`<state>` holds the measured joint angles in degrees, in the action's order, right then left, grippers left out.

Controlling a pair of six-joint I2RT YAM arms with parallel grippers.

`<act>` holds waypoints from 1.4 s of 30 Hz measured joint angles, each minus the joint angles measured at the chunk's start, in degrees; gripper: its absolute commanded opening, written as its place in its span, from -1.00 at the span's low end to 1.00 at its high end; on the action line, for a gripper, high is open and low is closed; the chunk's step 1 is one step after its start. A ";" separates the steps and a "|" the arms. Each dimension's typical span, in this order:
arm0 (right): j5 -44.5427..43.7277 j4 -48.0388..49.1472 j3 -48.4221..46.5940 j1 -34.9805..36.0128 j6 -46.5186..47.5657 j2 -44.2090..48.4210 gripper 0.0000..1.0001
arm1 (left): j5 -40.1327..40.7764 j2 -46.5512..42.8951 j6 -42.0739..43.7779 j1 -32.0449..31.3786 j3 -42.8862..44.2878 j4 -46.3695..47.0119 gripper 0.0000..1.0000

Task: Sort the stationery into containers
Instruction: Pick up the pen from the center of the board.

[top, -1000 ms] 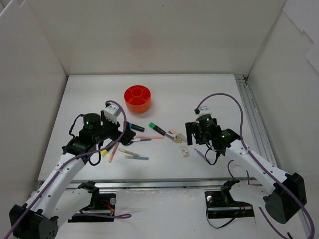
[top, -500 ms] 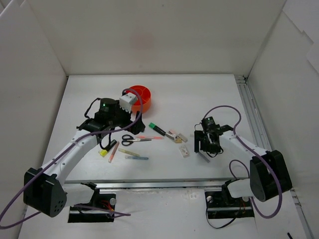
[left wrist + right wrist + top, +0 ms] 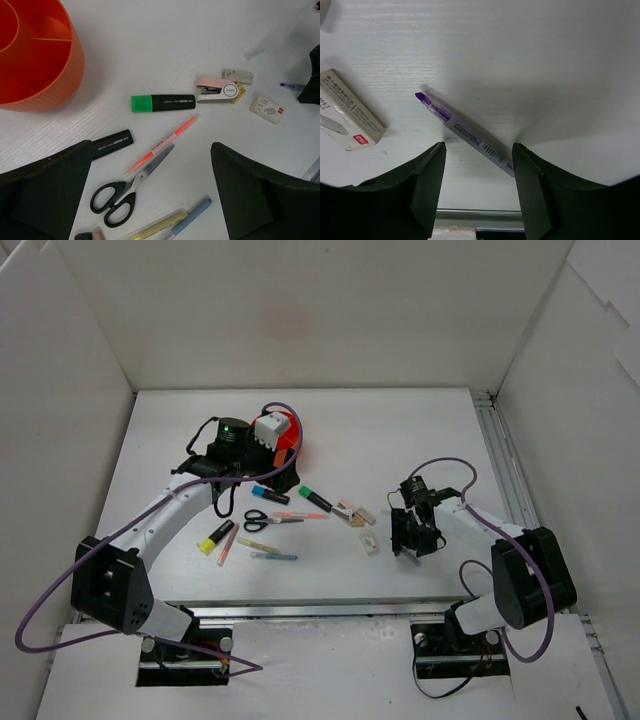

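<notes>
The orange organiser [image 3: 35, 55] stands at the back left, half hidden by my left arm in the top view [image 3: 292, 443]. My left gripper [image 3: 258, 476] is open and empty, above the black-handled scissors [image 3: 125, 192], an orange-pink pen [image 3: 165, 142], a black-bodied highlighter [image 3: 112, 141], a green highlighter [image 3: 162, 103], and yellow [image 3: 155, 227] and blue [image 3: 192, 217] pens. A yellow highlighter [image 3: 215, 537] lies further left. My right gripper [image 3: 479, 150] is open and low, its fingers either side of a purple pen [image 3: 465, 132] on the table.
A pink mini stapler [image 3: 217, 91], a beige eraser [image 3: 237, 76] and a boxed eraser [image 3: 350, 117] lie between the arms. The table's metal front rail [image 3: 480, 217] is just in front of the right gripper. White walls enclose the table.
My left gripper has moved from the yellow highlighter back and right, to the organiser. My right gripper has moved toward the front and come down over the purple pen.
</notes>
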<state>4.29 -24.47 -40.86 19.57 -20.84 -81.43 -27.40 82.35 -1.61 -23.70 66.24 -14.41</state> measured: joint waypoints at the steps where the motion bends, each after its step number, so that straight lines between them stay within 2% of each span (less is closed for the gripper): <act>1: -0.07 -0.70 -0.44 0.04 -0.13 -0.81 -0.05 | 0.02 0.50 0.39 0.00 0.52 -0.07 0.99; 7: -0.98 -4.79 -4.50 1.36 -0.42 -6.40 -0.39 | 0.02 0.79 2.03 0.00 1.18 0.35 0.99; 11: -1.27 -6.45 -6.23 2.36 -0.50 -8.31 -0.80 | 0.11 0.79 2.56 0.00 1.18 0.66 0.99; 12: -1.31 -6.78 -6.54 2.56 -0.52 -8.63 -0.97 | 0.15 0.79 2.69 0.00 1.18 0.66 0.99; 13: -1.42 -7.15 -6.84 2.60 -0.55 -8.92 -1.00 | 0.22 0.79 2.78 0.00 1.18 0.70 0.99; 23: 1.73 -6.97 -6.47 4.22 1.62 -6.25 -1.00 | -3.39 1.73 7.26 -0.59 3.32 -0.59 0.99; 28: 0.13 -6.60 -6.60 5.05 1.79 8.52 -1.00 | -5.18 6.10 15.15 -5.25 10.49 -3.72 0.99; 34: -9.11 -9.03 -10.29 2.51 1.49 27.52 -1.00 | -10.10 15.21 25.46 -13.42 21.53 -9.88 0.99; 37: -12.24 -10.86 -11.47 -0.11 1.20 33.46 -1.00 | -11.61 21.64 29.49 -16.09 28.09 -13.33 0.96; 42: -12.61 -13.64 -11.76 -1.22 1.60 38.71 -1.00 | -11.13 36.28 33.79 -19.54 44.09 -20.39 0.86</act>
<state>-8.32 -38.11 -52.62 18.35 -19.25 -42.72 -38.52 118.63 32.18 -43.24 110.32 -34.81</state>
